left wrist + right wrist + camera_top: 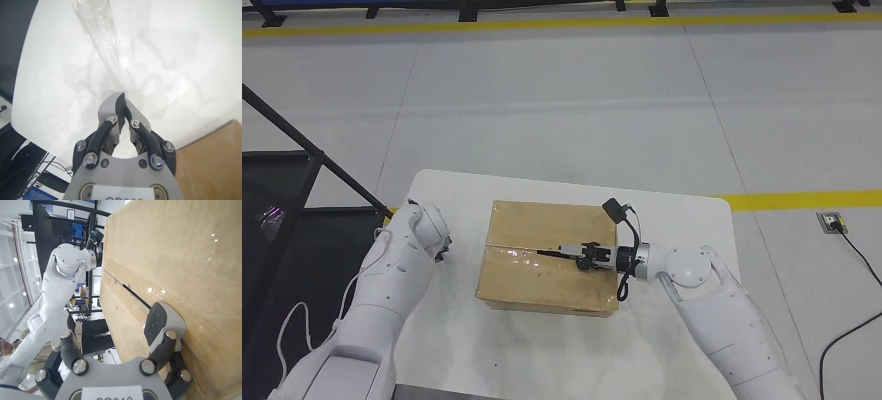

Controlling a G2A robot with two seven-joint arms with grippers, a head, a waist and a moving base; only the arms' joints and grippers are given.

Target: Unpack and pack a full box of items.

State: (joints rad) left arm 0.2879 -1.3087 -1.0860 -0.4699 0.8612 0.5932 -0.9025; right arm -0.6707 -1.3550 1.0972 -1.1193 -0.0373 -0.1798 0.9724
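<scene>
A closed cardboard box [547, 258] lies in the middle of the white table [682, 215]. A dark slit runs along its top seam [132, 292], and shiny clear tape still covers part of the lid. My right gripper [582, 257] is over the seam and open [113, 315], with one padded finger [157, 321] resting on the lid beside the slit. My left gripper [124, 95] is off the box's left side above the table, shut on a strip of clear tape [105, 49] that stretches away from it. A box corner [208, 161] lies beside that gripper.
A black frame and dark platform [282, 210] stand close to the table's left edge. A floor socket with a cable [832, 222] lies to the right. Bare table shows on both sides of the box and in front of it.
</scene>
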